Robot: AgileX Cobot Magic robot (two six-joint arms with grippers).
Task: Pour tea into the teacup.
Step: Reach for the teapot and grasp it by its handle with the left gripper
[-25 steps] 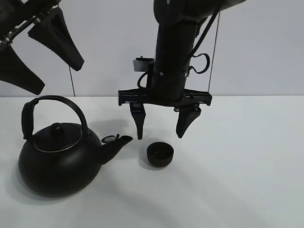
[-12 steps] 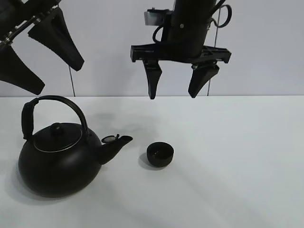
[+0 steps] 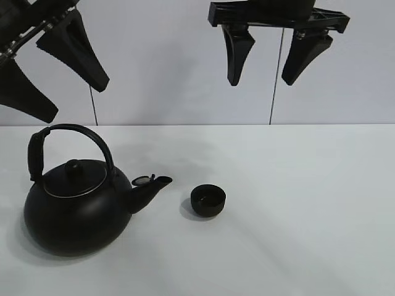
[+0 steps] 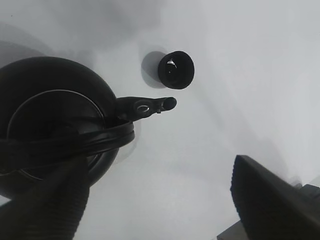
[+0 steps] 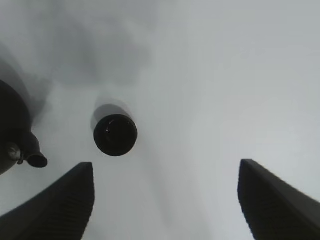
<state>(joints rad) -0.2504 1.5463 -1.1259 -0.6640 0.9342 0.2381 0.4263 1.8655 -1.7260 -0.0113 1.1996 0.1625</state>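
White table [image 3: 308, 246], black kettle [image 3: 74, 209] standing on it, small black teacup [image 3: 208, 201] just beside its spout [image 3: 162, 180]

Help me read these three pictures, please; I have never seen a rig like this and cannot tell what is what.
This is a robot with two arms, each ending in a two-fingered gripper. The wide picture comes from a camera mounted high, off the arms. It shows the left gripper at upper left and the right gripper at upper right, both hanging above the white table. The other two pictures come from cameras on the wrists, looking down past each gripper's own dark fingers. On the table stand a big round black kettle with an arched handle and, apart from it on the side its spout points to, a small round matte-black teacup without a handle. Both grippers are open and hold nothing; neither touches the kettle or the cup.
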